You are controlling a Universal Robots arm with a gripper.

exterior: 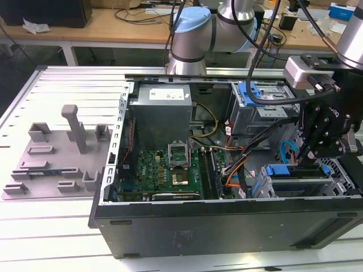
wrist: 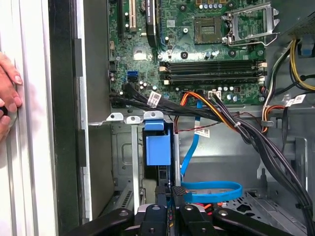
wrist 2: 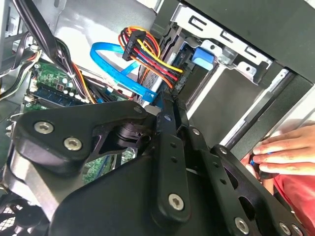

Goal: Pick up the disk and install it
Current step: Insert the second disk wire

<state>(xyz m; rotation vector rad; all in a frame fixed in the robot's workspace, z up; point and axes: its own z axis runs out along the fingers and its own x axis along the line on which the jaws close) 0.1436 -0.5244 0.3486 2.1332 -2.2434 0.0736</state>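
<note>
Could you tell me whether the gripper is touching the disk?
Cannot tell: in the first wrist view the gripper overlaps the near end of the disk, hiding any contact or gap.

So the arm (exterior: 195,34) comes in from the 12 o'clock side of the exterior view, with a big grey joint with a blue cap up top, then a silver wrist section (exterior: 354,39) over at about 2 o'clock. From there the black gripper (exterior: 309,156) hangs straight down, pointing at 6 o'clock, sitting low at roughly 3 o'clock in that view. In both wrist views you get the black linkage bars up close, and the two fingers (wrist: 170,194) sit close together with only a small gap between the tips. There's also a person's hand (wrist 2: 288,155) at about 4 o'clock in the second wrist view, fingers laid flat, and fingertips at 9 o'clock in the first wrist view.
</note>
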